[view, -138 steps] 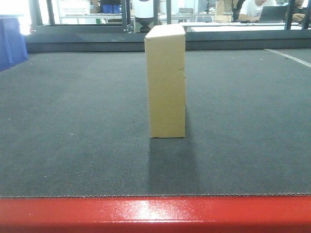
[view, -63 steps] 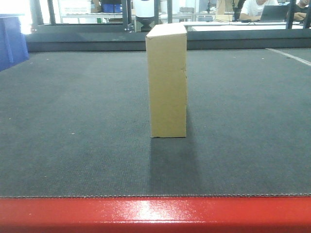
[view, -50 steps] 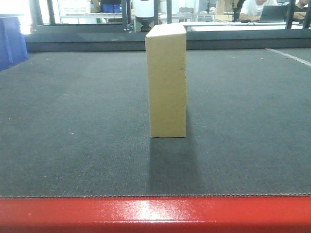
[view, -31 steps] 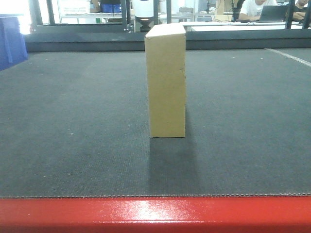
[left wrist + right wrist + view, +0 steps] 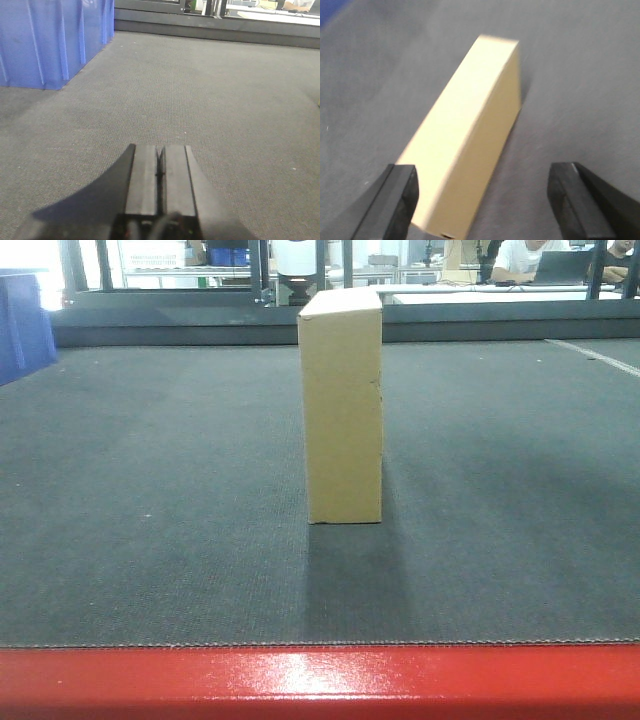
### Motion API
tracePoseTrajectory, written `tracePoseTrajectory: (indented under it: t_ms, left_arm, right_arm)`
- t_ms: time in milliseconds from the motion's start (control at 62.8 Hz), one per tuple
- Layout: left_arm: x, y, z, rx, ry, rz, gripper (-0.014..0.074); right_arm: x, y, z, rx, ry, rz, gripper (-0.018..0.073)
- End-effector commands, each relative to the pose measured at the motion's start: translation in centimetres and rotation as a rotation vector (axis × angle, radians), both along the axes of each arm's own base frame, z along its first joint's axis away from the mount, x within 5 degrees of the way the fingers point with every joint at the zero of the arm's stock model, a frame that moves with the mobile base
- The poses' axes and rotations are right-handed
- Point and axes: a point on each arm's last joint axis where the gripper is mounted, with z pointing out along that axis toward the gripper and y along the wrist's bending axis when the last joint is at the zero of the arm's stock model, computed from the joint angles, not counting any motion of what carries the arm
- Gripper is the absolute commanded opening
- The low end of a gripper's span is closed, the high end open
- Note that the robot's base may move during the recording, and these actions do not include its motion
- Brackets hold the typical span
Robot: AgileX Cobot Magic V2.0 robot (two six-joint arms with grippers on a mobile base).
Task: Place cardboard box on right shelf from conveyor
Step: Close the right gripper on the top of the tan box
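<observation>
The cardboard box (image 5: 342,410) stands upright in the middle of the conveyor (image 5: 150,500), narrow tan end face toward the front camera. In the right wrist view my right gripper (image 5: 482,175) is open and hovers over the near end of the box (image 5: 470,125). The box top lies between the fingers, close to the left finger (image 5: 400,197) and well apart from the right one (image 5: 570,200). My left gripper (image 5: 160,162) is shut with nothing in it, low over bare belt. The right shelf is out of view.
A blue plastic bin (image 5: 50,40) stands on the belt far left, also seen as the blue bin (image 5: 25,325) in the front view. The conveyor's glossy red edge (image 5: 320,680) runs along the near side. Dark frame rails (image 5: 200,325) and people at desks lie beyond.
</observation>
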Motion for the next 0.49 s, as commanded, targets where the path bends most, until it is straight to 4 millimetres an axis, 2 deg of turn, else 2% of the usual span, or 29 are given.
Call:
tracePoseTrajectory:
  t_ms: [0,127,271,382,478]
  left_arm:
    - [-0.1,0.0,0.9,-0.012,-0.099,0.001,-0.0119]
    - [-0.1,0.0,0.9,-0.012,-0.099,0.001,-0.0119]
    - [-0.1,0.0,0.9,-0.012,-0.099,0.001,-0.0119]
    - [-0.1,0.0,0.9,-0.012,-0.099,0.001,-0.0119]
    - [-0.1,0.0,0.9,-0.012,-0.099,0.001,-0.0119]
  right_arm:
    - [1.3,1.5,2.5,0.022,-0.013,-0.023,0.0623]
    - [3.4,3.9,2.6,-0.02,0.107,-0.096,0.0623]
    - [5.2,6.4,2.5,-0.053,0.163,-0.155,0.0623]
    - [6.5,8.3,1.7,-0.064,0.191,-0.154,0.0623]
    - [7.5,8.9,0.8,-0.085,0.211,-0.208,0.0623]
